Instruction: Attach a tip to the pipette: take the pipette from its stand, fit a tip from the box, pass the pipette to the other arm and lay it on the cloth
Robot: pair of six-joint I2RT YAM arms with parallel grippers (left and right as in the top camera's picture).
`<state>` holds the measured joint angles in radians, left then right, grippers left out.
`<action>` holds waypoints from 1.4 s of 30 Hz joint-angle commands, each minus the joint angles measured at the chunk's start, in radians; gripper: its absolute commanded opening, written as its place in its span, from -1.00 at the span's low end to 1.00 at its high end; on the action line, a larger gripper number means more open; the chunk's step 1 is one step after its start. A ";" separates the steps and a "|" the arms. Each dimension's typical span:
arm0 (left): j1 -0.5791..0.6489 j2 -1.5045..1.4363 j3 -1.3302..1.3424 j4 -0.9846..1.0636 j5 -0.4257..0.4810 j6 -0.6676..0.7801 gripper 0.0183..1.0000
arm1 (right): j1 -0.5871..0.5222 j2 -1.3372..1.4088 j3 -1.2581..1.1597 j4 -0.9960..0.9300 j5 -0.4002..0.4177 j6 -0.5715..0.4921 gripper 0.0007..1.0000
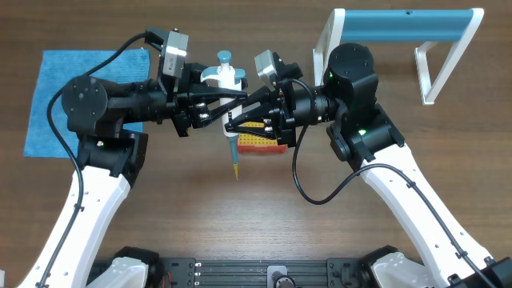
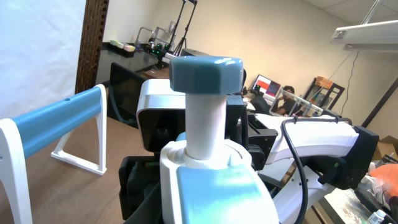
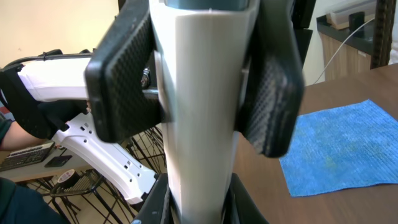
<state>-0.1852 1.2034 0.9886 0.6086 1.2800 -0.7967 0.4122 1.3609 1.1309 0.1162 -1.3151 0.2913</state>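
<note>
Count: one pipette, one yellow tip fitted, one tip box at centre, one blue cloth far left, one white-and-blue stand far right, two grippers, left gripper and right gripper.

Pipette: white body, blue plunger cap, held aloft, plunger end uppermost. Slim tip fitted, pointing down, near orange tip box. Blue cloth flat at left. White stand with blue bar at right.

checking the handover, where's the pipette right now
Top view: the pipette hangs mid-table, held between the left gripper and right gripper, just left of the tip box.
</note>
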 commanded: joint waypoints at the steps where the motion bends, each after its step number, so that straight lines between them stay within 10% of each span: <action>1: -0.005 -0.005 0.024 0.001 0.004 -0.050 -0.98 | -0.003 0.004 0.006 0.005 0.023 -0.037 0.55; 9: 0.134 0.031 0.023 -0.707 -0.161 0.399 -0.98 | -0.386 0.003 0.005 -0.137 -0.129 0.014 0.57; 10: 0.159 0.035 0.023 -0.785 -0.224 0.439 -0.99 | -0.433 0.002 0.005 -0.183 -0.059 -0.004 0.57; 13: 0.217 0.035 0.024 -1.062 -0.550 0.549 -0.99 | -0.422 -0.026 0.006 -0.552 0.448 -0.247 0.58; 16: 0.304 0.037 0.102 -1.299 -0.755 0.702 -0.99 | -0.302 -0.153 0.006 -0.682 0.946 -0.263 0.58; 22: 0.487 0.340 0.609 -1.739 -0.963 1.000 -0.99 | -0.248 -0.557 0.006 -0.792 1.474 -0.263 0.58; 30: 0.512 0.975 1.030 -1.779 -1.198 1.128 -0.99 | -0.248 -0.953 -0.103 -1.041 1.472 -0.307 0.58; 42: 0.511 1.177 1.056 -1.527 -1.199 1.074 -0.99 | -0.248 -1.273 -0.924 -0.089 1.355 -0.296 0.60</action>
<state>0.3248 2.3486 2.0243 -0.9428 0.0704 0.3126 0.1619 0.0971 0.3058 -0.0956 0.0536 -0.0059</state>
